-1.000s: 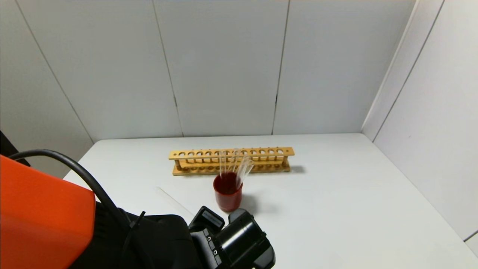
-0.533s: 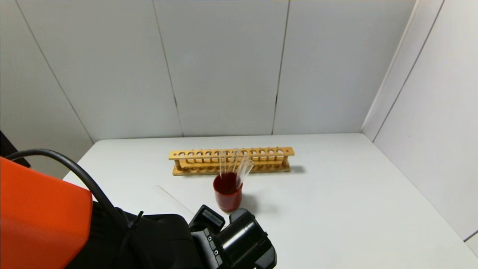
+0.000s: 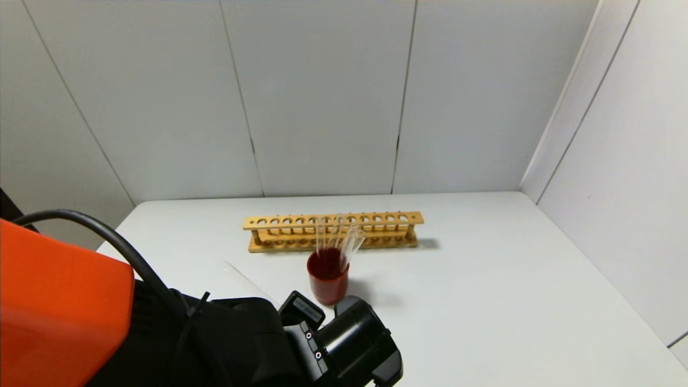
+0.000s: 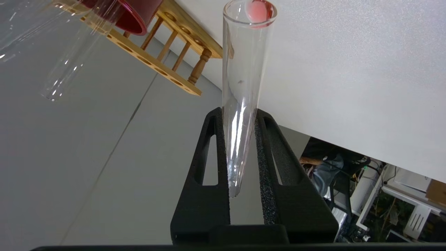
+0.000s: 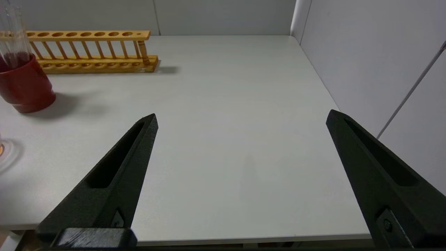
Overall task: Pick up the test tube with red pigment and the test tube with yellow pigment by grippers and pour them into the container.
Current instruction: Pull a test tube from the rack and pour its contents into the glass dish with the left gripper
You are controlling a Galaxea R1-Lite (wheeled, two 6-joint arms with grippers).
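Observation:
My left gripper (image 4: 238,112) is shut on the test tube with red pigment (image 4: 240,69), gripping it near its round end. A pink-red patch shows at the tube's open mouth (image 4: 256,10). In the head view the black left wrist (image 3: 346,344) sits low in front of the red cup and hides the fingers, but the tube sticks out to the upper left. The container (image 5: 4,153) shows only as a clear glass edge with an orange tint, on the table beside the red cup. No yellow pigment shows in any view. My right gripper (image 5: 240,118) is open and empty over the table's front right.
A dark-red cup (image 3: 328,275) holds several clear tubes, and it also shows in the right wrist view (image 5: 24,85). A wooden tube rack (image 3: 333,231) stands behind it. The clear tube (image 3: 244,282) seen left of the cup in the head view is the one in my left gripper. Walls close the back and right.
My left wrist has shifted slightly to the right and higher in the head view. The cup and the rack have not moved.

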